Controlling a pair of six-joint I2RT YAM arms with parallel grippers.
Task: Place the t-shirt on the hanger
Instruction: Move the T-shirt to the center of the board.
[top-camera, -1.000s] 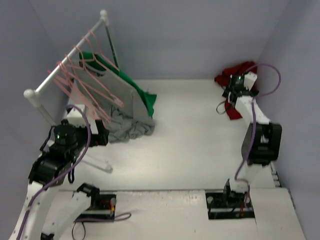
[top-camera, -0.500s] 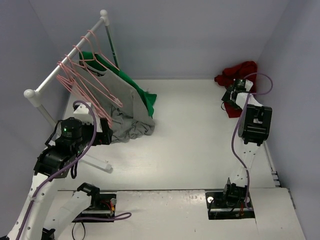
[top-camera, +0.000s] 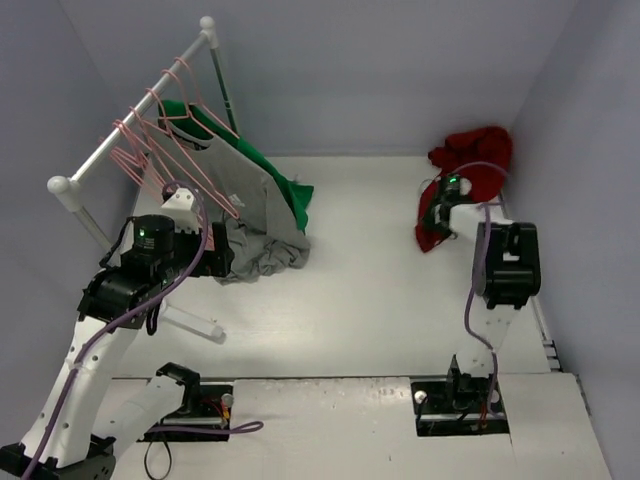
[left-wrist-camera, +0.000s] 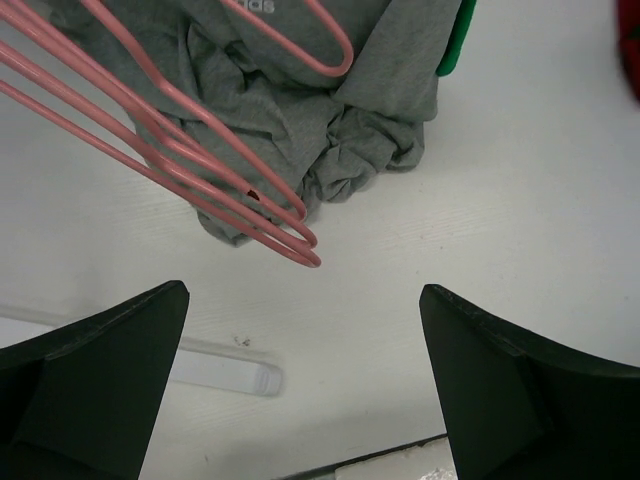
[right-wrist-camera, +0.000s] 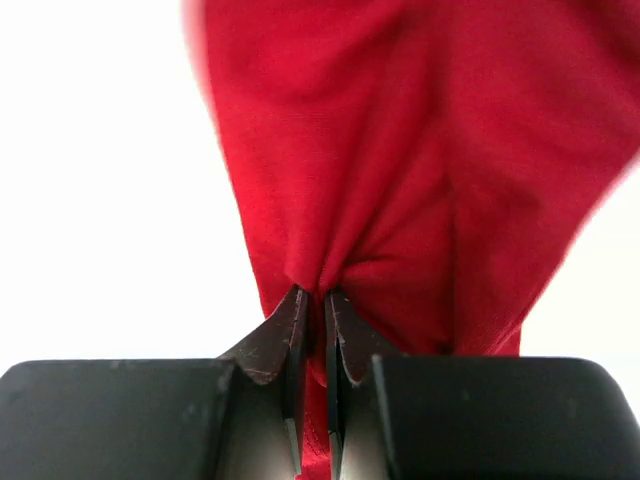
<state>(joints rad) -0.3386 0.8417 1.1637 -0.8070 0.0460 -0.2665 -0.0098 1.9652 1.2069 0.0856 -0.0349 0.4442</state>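
Note:
The dark red t-shirt lies bunched in the back right corner, and a fold of it stretches down to the left. My right gripper is shut on that fold. The right wrist view shows red cloth pinched between the jaws of the right gripper. Several pink wire hangers hang on the rack at the back left, so which one is the hanger I cannot tell. My left gripper is just below their lower corners. In the wrist view the left gripper is open and holds nothing.
A grey t-shirt and a green garment hang from the white rack and pool on the table. The rack's white foot lies below my left arm. Walls close in at the back and on both sides.
The right gripper has shut on the red t-shirt and pulled a fold leftward, away from the corner. The left arm has risen and moved closer to the hangers, still open.

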